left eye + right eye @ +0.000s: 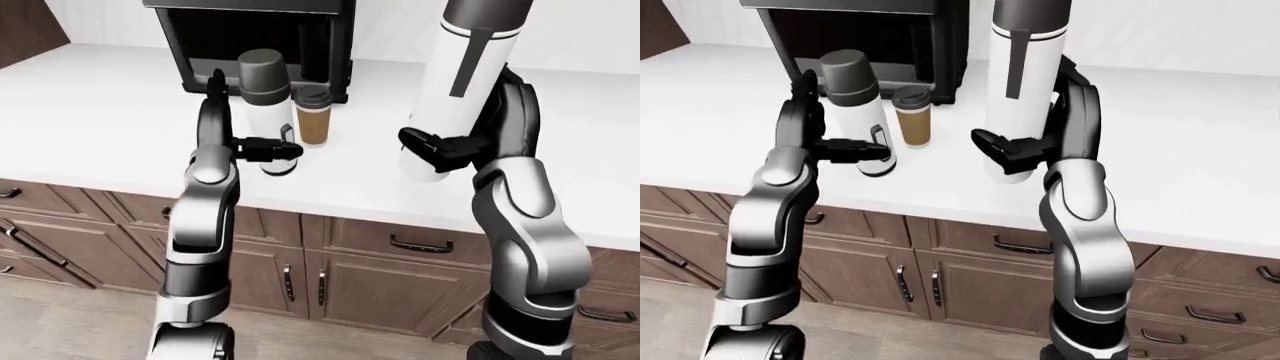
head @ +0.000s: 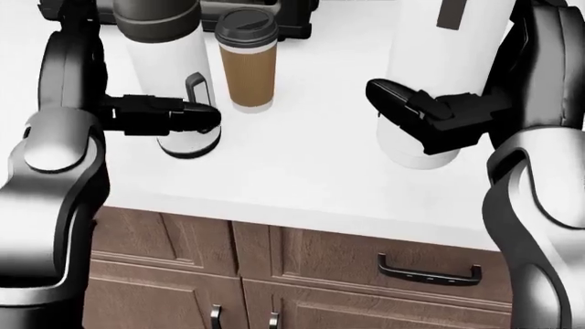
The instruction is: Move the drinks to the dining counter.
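Note:
My right hand (image 2: 430,123) is shut on a tall white thermos (image 2: 439,75) with a grey cap, its dark fingers wrapped round the lower body. It holds the flask slightly tilted over the white counter (image 2: 283,178). A shorter white thermos (image 2: 169,65) with a grey cap stands on the counter at the left. My left hand (image 2: 178,115) is open: one finger lies across the flask's lower part and the palm stands to its left. The other fingers are hidden behind it. A brown paper coffee cup (image 2: 249,65) with a black lid stands just right of the short thermos.
A black coffee machine (image 1: 250,30) sits at the top of the counter behind the drinks. Brown cabinet doors and drawers with dark handles (image 2: 425,271) run below the counter edge. White countertop stretches to both sides (image 1: 90,112).

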Robot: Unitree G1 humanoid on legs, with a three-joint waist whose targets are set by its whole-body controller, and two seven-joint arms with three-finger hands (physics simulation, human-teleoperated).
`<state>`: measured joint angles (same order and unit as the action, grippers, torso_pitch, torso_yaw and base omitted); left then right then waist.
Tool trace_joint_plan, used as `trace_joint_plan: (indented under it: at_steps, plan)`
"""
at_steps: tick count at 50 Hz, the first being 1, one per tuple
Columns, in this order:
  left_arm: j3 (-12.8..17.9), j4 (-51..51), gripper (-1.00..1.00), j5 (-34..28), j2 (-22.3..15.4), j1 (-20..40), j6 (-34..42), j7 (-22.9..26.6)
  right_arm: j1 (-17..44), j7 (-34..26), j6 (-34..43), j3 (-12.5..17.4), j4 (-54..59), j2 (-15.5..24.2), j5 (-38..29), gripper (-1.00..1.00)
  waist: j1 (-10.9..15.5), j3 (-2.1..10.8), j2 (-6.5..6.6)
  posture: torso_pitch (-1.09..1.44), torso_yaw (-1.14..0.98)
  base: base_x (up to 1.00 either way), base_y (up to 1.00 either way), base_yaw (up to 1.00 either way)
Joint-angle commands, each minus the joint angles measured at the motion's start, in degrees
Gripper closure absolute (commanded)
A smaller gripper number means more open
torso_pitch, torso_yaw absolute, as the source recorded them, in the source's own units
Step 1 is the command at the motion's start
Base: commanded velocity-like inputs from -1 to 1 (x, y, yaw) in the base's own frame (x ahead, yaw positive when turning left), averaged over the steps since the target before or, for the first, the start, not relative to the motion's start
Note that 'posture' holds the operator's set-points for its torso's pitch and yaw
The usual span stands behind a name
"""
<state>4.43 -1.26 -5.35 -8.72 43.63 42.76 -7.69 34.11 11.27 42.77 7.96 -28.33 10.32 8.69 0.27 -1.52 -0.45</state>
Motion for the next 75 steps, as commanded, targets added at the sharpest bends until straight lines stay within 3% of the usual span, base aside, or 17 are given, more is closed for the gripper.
trace_joint_plan:
  at_steps: [1, 10, 15, 17, 19, 42, 43, 46, 49, 57, 61, 62, 63, 64, 65, 66, 75]
  plan:
    - [0.3, -1.5, -1.0, -0.6, -0.3, 2.2, -1.9, -0.3, 1.8, 0.3, -1.7, 0.6, -2.0, 0.5, -0.1, 1.0, 0.1, 1.54, -0.04, 0.0, 0.0, 0.0, 0.0, 0.0]
    - [0.5, 7.0, -1.0, -0.2, -0.2, 5.8, -6.2, -0.8, 2.1, 0.4, -1.8, 0.8, -1.6, 0.8, 0.2, 1.0, 0.0, 1.56, -0.12, 0.0, 0.0, 0.0, 0.0, 0.0]
    - [0.3, 7.8, -0.31, 0.3, 0.0, 7.1, -6.1, -1.2, 2.2, 0.5, -2.0, 0.9, -1.3, 1.0, 0.4, 1.0, 0.0, 1.54, -0.17, 0.0, 0.0, 0.0, 0.0, 0.0]
    - [0.3, 7.7, 0.62, 0.4, 0.0, 7.4, -6.1, -1.6, 2.0, 0.6, -2.1, 0.8, -1.3, 0.9, 0.4, 1.0, 0.0, 1.47, -0.2, 0.0, 0.0, 0.0, 0.0, 0.0]
    - [0.5, 7.5, 0.98, 0.6, -0.2, 7.3, -6.0, -1.6, 2.3, 0.6, -1.4, 1.0, -1.7, 1.0, 0.5, 1.0, 0.0, 1.49, -0.23, 0.0, 0.0, 0.0, 0.0, 0.0]
    - [3.4, -22.9, 1.0, 2.3, -7.3, 3.1, 17.6, 9.6, -0.6, -0.8, 2.8, 2.3, -7.8, 2.2, 2.4, 1.0, -0.1, 1.98, 0.56, 0.0, 0.0, -0.03, 0.0, 0.0]
    - [3.6, -23.6, 1.0, 2.3, -7.5, 3.0, 18.2, 10.0, -0.7, -0.8, 2.4, 2.2, -7.5, 2.1, 2.3, 1.0, -0.2, 3.28, 0.43, 0.0, 0.0, -0.72, 0.18, 0.0]
    - [4.2, -26.0, 1.0, 2.4, -7.9, 2.5, 20.1, 11.0, -0.8, -0.7, 3.6, 1.9, -8.9, 1.9, 2.1, 1.0, -0.3, 2.34, -3.17, 0.0, 0.0, -0.92, 0.32, 0.0]
    - [4.7, -27.0, 1.0, 2.5, -8.4, 2.5, 20.9, 11.6, -0.8, -0.8, 3.6, 1.5, -9.2, 1.6, 1.8, 1.0, 0.0, 2.38, -3.54, 0.0, 0.0, -1.0, 0.35, 0.0]
    - [5.8, -27.6, 1.0, 3.3, -8.8, 2.3, 21.0, 11.3, -0.5, -0.7, 3.8, 1.5, -9.6, 0.6, 2.8, 1.0, -0.3, 1.51, -1.79, 0.0, 0.0, -0.75, 0.66, 0.0]
    - [5.7, -26.8, 1.0, 3.8, -8.6, 1.7, 19.7, 10.6, -1.2, -1.9, 2.9, 0.0, -9.6, 1.5, 1.3, 1.0, -0.7, -0.93, 0.41, 0.0, 0.0, 0.0, 0.75, 0.25]
    - [5.7, -27.1, 1.0, 3.8, -8.7, 1.8, 20.1, 10.5, -1.5, -2.2, 2.3, -0.2, -9.4, 1.3, 0.7, 1.0, -1.0, -0.84, 7.23, 0.0, 0.0, 0.0, 0.0, 1.0]
    - [5.7, -27.1, 1.0, 3.9, -8.7, 1.7, 19.9, 10.4, -1.8, -2.6, 1.7, -0.4, -9.0, 1.0, 0.2, 1.0, -0.9, 0.5, 11.29, 0.0, 0.0, 0.0, 0.0, 1.0]
    - [5.7, -27.0, 1.0, 3.9, -8.7, 1.5, 19.8, 10.4, -2.0, -2.9, 1.0, -0.4, -8.5, 0.8, -0.1, 1.0, 0.9, -2.85, 5.86, 0.0, 0.0, 0.0, 0.0, 1.0]
    - [5.8, -26.9, 1.0, 4.0, -8.7, 1.4, 19.5, 10.3, -1.8, -3.1, 1.3, -0.2, -8.7, 0.4, -0.1, 1.0, -0.1, 0.31, 5.76, 0.0, 0.0, 0.0, 0.0, 1.0]
    - [5.7, -26.9, 1.0, 4.1, -8.7, 1.1, 19.3, 10.3, -1.7, -3.3, 1.6, -0.3, -9.0, 0.3, -0.3, 1.0, 0.8, 1.17, 5.23, 0.0, 0.0, 0.0, 0.0, 1.0]
    - [5.7, -27.4, 1.0, 4.4, -8.7, 0.5, 19.3, 10.2, -1.7, -4.1, 1.6, -0.5, -9.0, -0.7, -0.9, 1.0, 2.6, -1.19, -0.86, 0.0, 0.0, 0.0, 0.0, 1.0]
